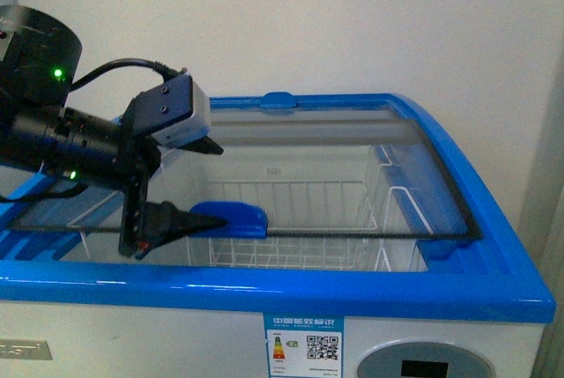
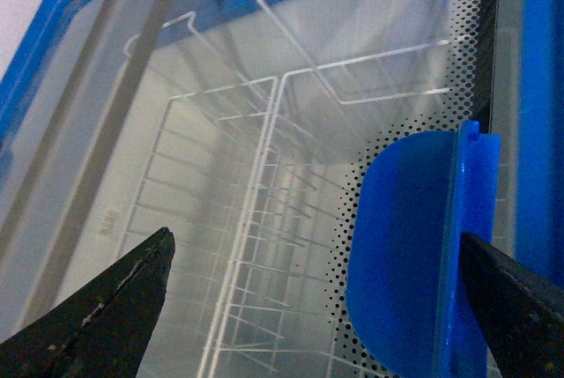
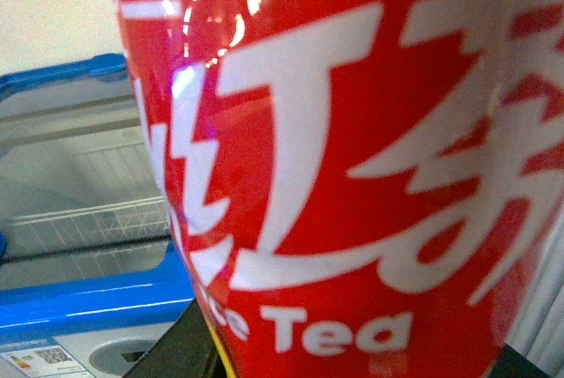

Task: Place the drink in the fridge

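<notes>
The fridge [image 1: 264, 294] is a white chest with a blue rim and sliding glass lids. My left gripper [image 1: 210, 184] hangs open over the near lid, its black fingers either side of the lid's blue handle [image 1: 231, 218]. In the left wrist view that handle [image 2: 414, 255] lies between the fingertips [image 2: 132, 290], and one of them presses against it. The drink [image 3: 352, 131], with its red label and white characters, fills the right wrist view. My right gripper [image 3: 352, 356] is shut on it. Beyond the drink shows the fridge [image 3: 88, 299].
A white wire basket [image 1: 291, 219] sits inside the fridge under the glass. A second blue lid handle [image 1: 282, 100] is at the far rim. A grey oval control panel [image 1: 423, 365] and an energy label [image 1: 304, 347] are on the front. A white wall stands behind.
</notes>
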You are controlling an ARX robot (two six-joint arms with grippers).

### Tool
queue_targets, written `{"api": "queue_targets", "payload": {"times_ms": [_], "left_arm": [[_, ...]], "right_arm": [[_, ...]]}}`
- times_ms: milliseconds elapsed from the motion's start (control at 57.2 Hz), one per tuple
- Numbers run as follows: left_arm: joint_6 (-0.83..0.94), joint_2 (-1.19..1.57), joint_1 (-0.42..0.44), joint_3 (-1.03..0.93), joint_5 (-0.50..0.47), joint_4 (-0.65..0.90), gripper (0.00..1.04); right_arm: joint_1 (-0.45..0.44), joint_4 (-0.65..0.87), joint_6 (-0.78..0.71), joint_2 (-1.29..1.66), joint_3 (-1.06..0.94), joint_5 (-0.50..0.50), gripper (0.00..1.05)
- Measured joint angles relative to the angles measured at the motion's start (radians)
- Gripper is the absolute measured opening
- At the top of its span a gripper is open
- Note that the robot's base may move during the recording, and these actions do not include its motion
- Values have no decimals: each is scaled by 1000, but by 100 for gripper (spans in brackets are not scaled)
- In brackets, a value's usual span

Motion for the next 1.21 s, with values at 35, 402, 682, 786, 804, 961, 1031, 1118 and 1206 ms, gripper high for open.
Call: {"api": "queue_targets", "payload": {"times_ms": [35,402,682,786,804,961,1031,1118,1206], "left_arm": [[-2,20,0,34,-2,-1,97],[-18,291,-10,529,-55,-163,97],[-29,540,-39,996,-170,-230,97],[-29,524,-40,955,-179,-192,97],[-28,512,-40,930,-181,-178,97],[-78,330,-21,578,-244,42,97],[-142,264,-9,446,-270,136,97],[-270,136,16,225,-333,300,97],[-414,-23,51,16,-397,417,97]], "right_arm": [[0,0,0,0,0,0,36],[0,0,0,0,0,0,36],[0,0,0,0,0,0,36],[0,0,0,0,0,0,36],[0,0,0,0,0,0,36],[0,0,0,0,0,0,36],[0,0,0,0,0,0,36],[0,0,0,0,0,0,36],[0,0,0,0,0,0,36]]}}
